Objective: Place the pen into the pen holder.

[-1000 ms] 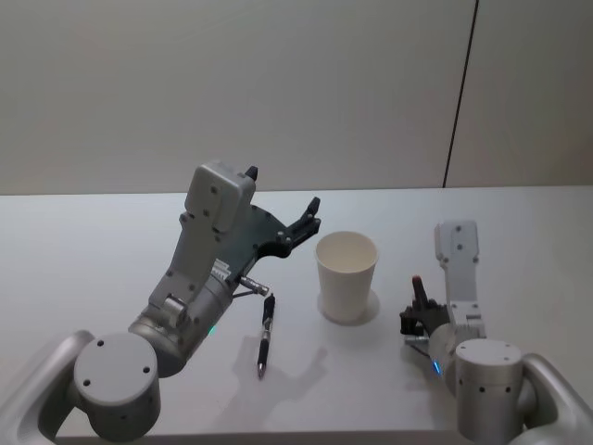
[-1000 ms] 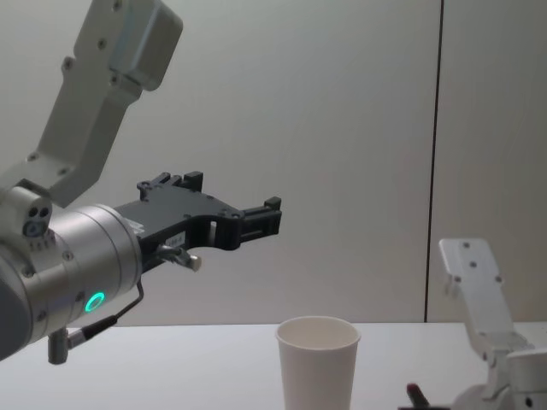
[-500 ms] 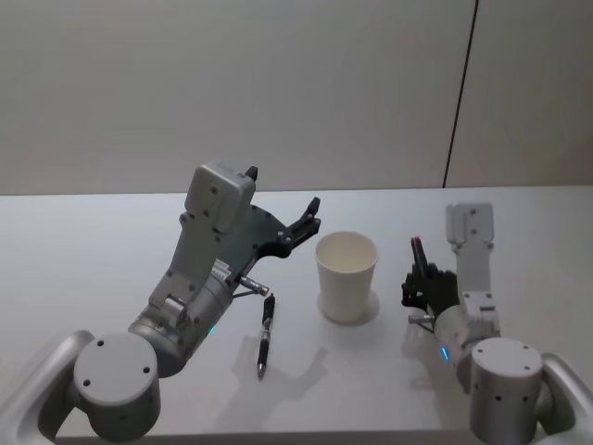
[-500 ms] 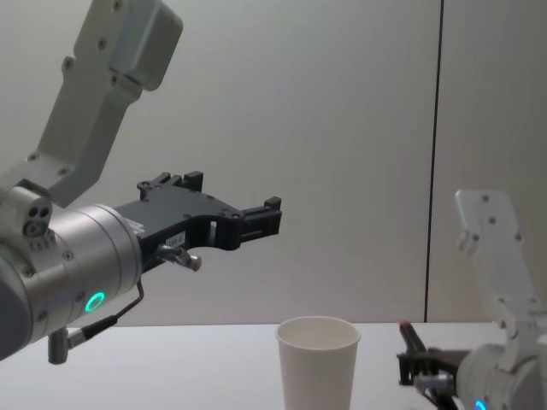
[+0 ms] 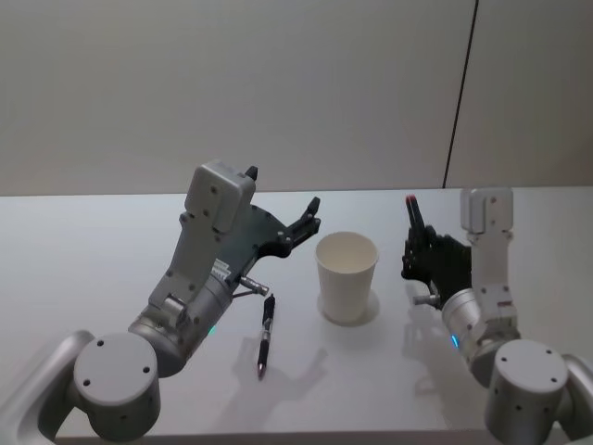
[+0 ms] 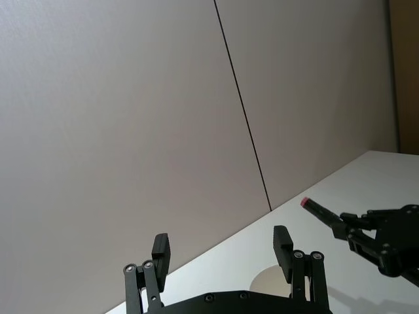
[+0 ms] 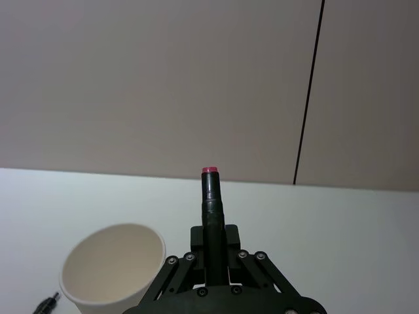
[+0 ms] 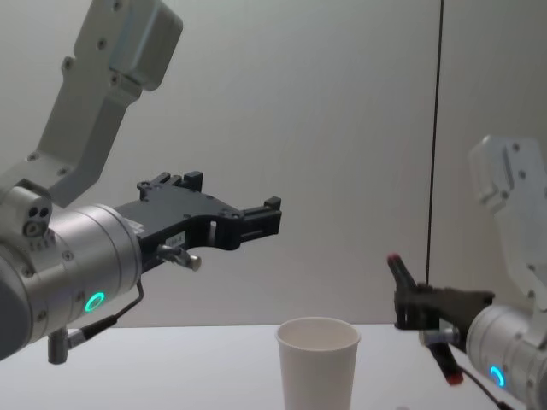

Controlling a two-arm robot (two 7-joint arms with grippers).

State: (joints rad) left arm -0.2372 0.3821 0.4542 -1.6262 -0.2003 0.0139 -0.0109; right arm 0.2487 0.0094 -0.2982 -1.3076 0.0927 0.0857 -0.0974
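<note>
Just right of the plain white paper cup [image 5: 346,278], the right gripper [image 5: 419,252] pinches a dark red-tipped pen [image 5: 413,216], red end up, and should centre it over the rim before lowering and releasing, while the left gripper [image 5: 309,219] hovers spread near the cup's left.

Plain beige wall [image 5: 232,93], thin dark vertical seam [image 5: 460,93], white tabletop [image 5: 74,250], even light

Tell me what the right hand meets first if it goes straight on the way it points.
Probably nothing near. The right hand, shut on the red-tipped pen, points forward and up at the back wall; the paper cup sits lower and to its left, off that line.
</note>
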